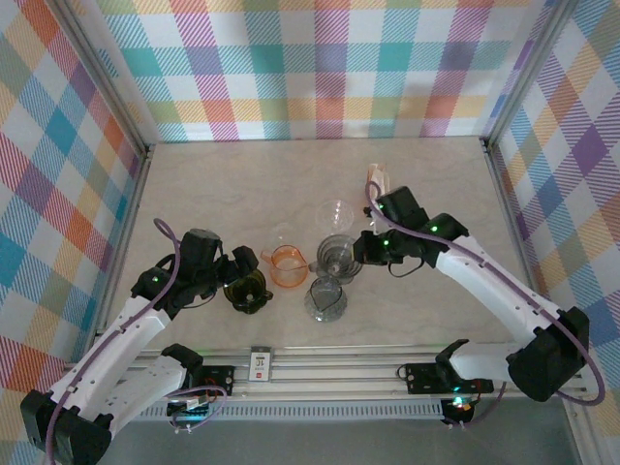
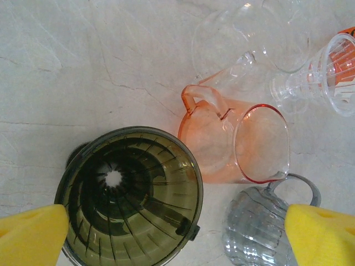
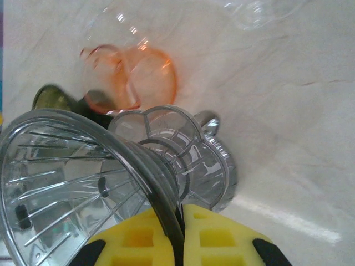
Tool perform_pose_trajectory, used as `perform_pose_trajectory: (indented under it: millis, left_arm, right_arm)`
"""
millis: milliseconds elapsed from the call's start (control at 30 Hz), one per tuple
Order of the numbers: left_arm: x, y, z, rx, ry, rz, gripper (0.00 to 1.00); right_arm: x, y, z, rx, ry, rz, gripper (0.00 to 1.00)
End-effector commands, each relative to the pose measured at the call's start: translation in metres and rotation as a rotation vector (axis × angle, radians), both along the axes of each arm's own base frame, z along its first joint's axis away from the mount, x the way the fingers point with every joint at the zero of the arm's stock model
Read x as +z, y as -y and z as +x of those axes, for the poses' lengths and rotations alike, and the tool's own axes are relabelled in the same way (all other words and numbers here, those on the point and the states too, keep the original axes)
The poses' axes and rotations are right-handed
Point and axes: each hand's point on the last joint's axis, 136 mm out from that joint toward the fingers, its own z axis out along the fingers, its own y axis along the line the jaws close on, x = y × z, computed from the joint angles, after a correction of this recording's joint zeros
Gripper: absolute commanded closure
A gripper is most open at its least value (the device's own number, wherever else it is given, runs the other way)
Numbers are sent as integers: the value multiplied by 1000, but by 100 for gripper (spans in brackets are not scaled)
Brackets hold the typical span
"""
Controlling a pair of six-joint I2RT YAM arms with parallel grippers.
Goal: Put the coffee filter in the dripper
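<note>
Dripper [image 3: 61, 177], clear ribbed grey, is rim-pinched by right gripper [image 3: 178, 227]; left gripper [image 2: 177, 233] gapes wide.

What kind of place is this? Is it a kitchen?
Probably a robot test booth, not a kitchen: rainbow checked walls box in a pale stone-look table, two white robot arms are bolted to a metal rail, and the right claw grips a clear ribbed plastic dripper.

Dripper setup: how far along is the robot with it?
Nothing finished: no dripper holds a filter. In hand: the right claw grips the grey dripper by its rim; the left claw hangs open over the empty olive dripper. Left: seating the filter.
</note>
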Motion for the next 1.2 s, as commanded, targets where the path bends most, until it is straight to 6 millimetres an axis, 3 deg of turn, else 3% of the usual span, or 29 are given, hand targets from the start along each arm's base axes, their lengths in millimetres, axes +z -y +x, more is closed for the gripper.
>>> perform_pose_trajectory:
  millis: [0, 333, 967, 1167]
  left_arm:
    - [12, 4, 1, -28, 27, -11, 0]
    - [9, 2, -1, -23, 20, -3, 0]
    - [5, 4, -1, -21, 11, -8, 0]
    - [5, 3, -1, -22, 10, -8, 0]
  right_arm:
    - [4, -20, -13, 71, -44, 27, 100]
    - [-20, -27, -23, 106, -85, -43, 100]
    - [-41, -22, -30, 119, -118, -128, 100]
    - [-44, -22, -31, 118, -123, -135, 84]
